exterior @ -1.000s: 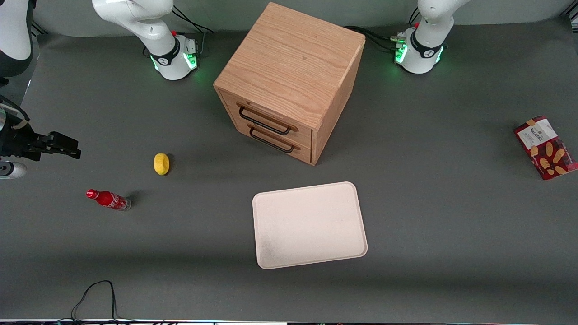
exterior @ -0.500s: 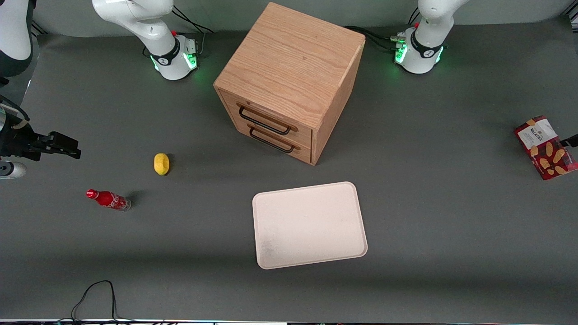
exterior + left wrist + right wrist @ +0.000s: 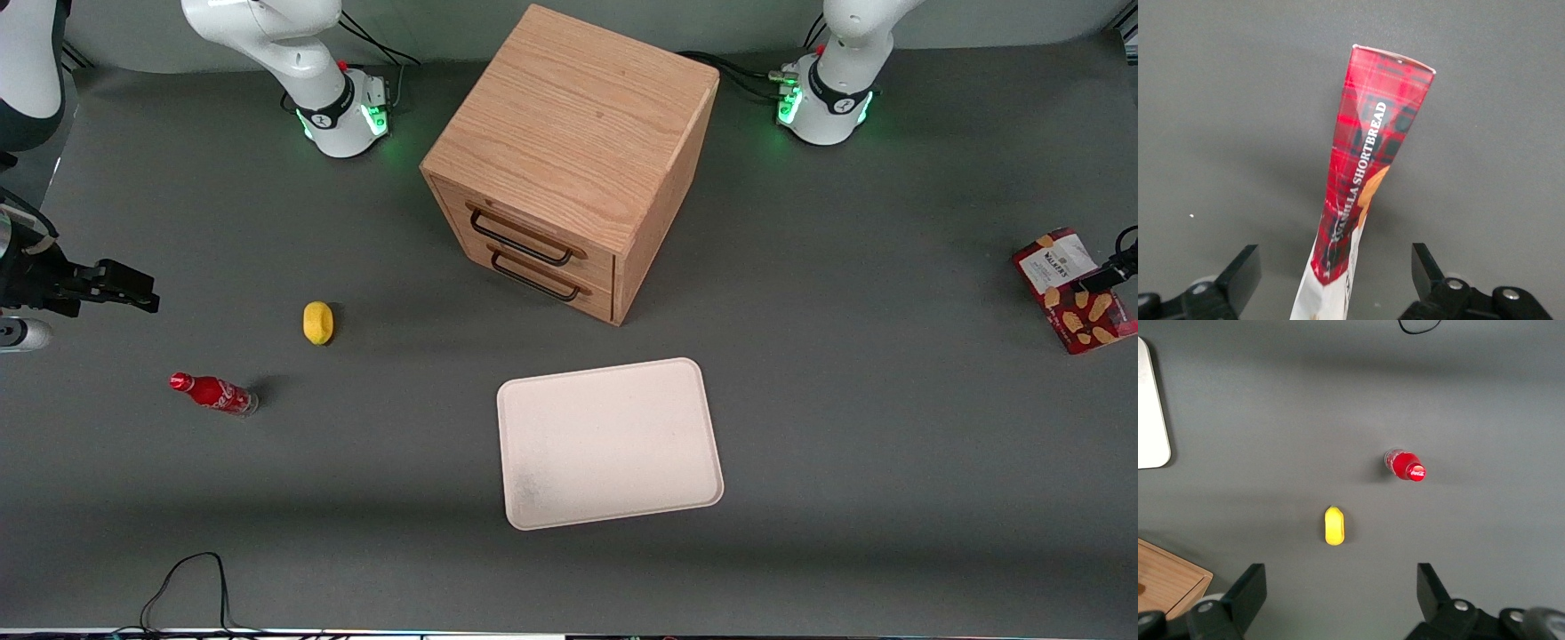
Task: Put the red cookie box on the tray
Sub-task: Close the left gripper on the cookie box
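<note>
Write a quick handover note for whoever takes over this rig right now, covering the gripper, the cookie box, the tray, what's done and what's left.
Gripper: open, above the red cookie box, one finger on each side of it, not touching.
Red cookie box: standing on the table at the working arm's end, well away from the tray.
Tray: nearer the front camera than the wooden drawer cabinet, nothing on it.
Done: gripper lined up over the box.
Left: descend, close on the box, lift, carry it to the tray, release.
</note>
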You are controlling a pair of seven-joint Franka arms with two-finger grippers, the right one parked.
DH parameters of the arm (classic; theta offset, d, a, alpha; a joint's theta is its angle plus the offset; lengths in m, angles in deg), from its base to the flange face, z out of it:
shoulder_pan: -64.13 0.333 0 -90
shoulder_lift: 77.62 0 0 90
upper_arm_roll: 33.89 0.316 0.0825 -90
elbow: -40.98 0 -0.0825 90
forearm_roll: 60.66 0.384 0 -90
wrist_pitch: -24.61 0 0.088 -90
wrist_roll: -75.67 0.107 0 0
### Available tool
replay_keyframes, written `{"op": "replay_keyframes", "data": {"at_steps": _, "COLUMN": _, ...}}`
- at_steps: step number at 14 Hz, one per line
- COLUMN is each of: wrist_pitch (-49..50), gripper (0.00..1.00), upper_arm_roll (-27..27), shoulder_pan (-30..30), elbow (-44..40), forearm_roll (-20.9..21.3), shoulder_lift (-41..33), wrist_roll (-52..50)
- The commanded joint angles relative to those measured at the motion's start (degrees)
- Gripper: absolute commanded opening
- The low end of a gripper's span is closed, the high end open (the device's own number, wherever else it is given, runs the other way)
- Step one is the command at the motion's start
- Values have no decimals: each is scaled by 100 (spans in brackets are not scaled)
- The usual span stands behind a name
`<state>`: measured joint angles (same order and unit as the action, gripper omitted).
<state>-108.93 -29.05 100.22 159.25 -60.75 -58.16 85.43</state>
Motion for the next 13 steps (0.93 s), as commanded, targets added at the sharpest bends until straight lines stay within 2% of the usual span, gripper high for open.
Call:
{"op": "replay_keyframes", "data": {"at_steps": 1, "wrist_pitch": -198, "gripper": 100, "upper_arm_roll": -44, "shoulder_pan": 39, "elbow": 65, "forearm_roll": -61, "shoulder_lift": 76, "wrist_roll": -53}}
{"op": "replay_keyframes", "data": {"at_steps": 4, "wrist_pitch": -234, "gripper": 100, "upper_arm_roll": -53, "shoulder_pan": 39, "elbow": 56, "forearm_roll": -61, "shoulder_lift": 103, "wrist_roll": -53}}
{"op": "replay_keyframes", "data": {"at_steps": 5, "wrist_pitch": -234, "gripper": 92, "upper_arm_roll": -44, "shoulder_pan": 48, "elbow": 48, "forearm_roll": -61, "shoulder_lift": 103, "wrist_roll": -53}}
{"op": "replay_keyframes", "data": {"at_steps": 6, "wrist_pitch": -225, "gripper": 1, "upper_arm_roll": -53, "shoulder_pan": 48, "elbow": 65, "forearm_roll": -61, "shoulder_lift": 85, "wrist_roll": 16}}
{"op": "replay_keyframes", "data": {"at_steps": 13, "wrist_pitch": -208, "gripper": 0, "upper_arm_roll": -53, "shoulder_pan": 39, "elbow": 12, "forearm_roll": -61, "shoulder_lift": 112, "wrist_roll": 8}}
